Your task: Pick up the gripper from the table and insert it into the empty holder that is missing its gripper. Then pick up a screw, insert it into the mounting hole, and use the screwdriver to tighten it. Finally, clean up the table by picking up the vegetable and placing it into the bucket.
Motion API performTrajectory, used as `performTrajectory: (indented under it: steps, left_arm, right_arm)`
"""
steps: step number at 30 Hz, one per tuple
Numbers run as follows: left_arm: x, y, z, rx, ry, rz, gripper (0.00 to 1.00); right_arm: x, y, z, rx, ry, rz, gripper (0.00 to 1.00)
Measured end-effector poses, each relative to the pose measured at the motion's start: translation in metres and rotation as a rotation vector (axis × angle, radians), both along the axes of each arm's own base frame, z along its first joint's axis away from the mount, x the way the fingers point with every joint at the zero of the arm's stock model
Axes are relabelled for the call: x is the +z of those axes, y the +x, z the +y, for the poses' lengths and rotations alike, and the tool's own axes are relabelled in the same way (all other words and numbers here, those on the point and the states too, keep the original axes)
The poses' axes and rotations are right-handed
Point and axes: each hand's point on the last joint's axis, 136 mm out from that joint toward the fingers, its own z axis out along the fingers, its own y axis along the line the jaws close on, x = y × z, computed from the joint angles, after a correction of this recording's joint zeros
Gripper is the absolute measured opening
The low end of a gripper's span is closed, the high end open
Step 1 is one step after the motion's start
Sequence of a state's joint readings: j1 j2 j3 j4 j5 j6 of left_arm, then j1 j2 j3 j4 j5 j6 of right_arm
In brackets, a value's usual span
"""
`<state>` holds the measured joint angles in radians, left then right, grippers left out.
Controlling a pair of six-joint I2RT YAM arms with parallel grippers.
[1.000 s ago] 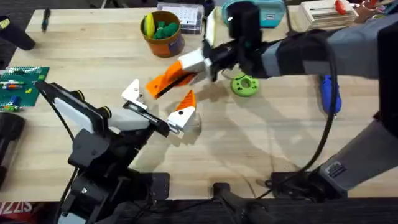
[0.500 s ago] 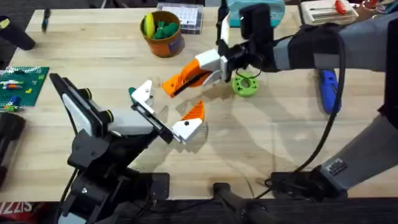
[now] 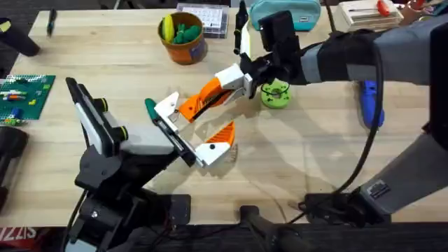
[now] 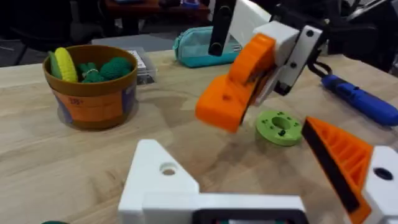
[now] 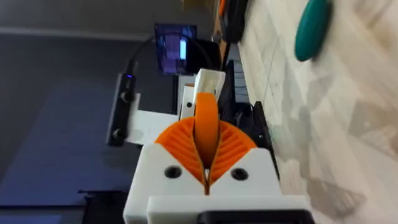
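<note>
— What sort of place is this?
— A robotics lab or workshop: a pale wooden worktop (image 3: 105, 63) with a parts box (image 3: 205, 17) at top centre, a blue screwdriver (image 3: 371, 105) at right, cables (image 3: 360, 164) trailing lower right.

Light was even and bright over the table (image 3: 315, 168), with soft shadows beneath the arms; the room behind stayed dim and blurred.

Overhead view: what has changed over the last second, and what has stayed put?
The right pincer, shut on the orange finger piece, swung its tip down-left toward the left pincer, which moved right and slightly down. The green ring, bucket and blue screwdriver stayed put.
</note>
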<state>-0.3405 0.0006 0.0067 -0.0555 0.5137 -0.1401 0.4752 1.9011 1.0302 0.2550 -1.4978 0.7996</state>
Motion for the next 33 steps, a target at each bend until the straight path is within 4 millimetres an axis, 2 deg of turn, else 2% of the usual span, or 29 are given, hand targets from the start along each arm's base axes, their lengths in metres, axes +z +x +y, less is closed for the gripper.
performTrajectory:
  steps: [9, 21, 29, 33]
  left_arm:
    - [0.000, -0.003, -0.002, -0.020, 0.002, -0.003, 0.986]
    - [0.000, -0.003, -0.002, -0.021, 0.002, -0.002, 0.988]
    - [0.000, -0.005, -0.005, -0.040, -0.006, 0.007, 0.988]
    - [0.000, -0.005, -0.004, -0.037, -0.009, 0.011, 0.988]
  right_arm:
    - [0.010, 0.003, 0.005, 0.010, 0.033, -0.056, 0.021]
    - [0.009, 0.003, 0.008, 0.002, 0.002, -0.010, 0.020]
    - [0.004, -0.003, 0.025, -0.008, -0.033, -0.023, 0.021]
    - [0.004, -0.002, 0.027, -0.018, -0.039, -0.027, 0.023]
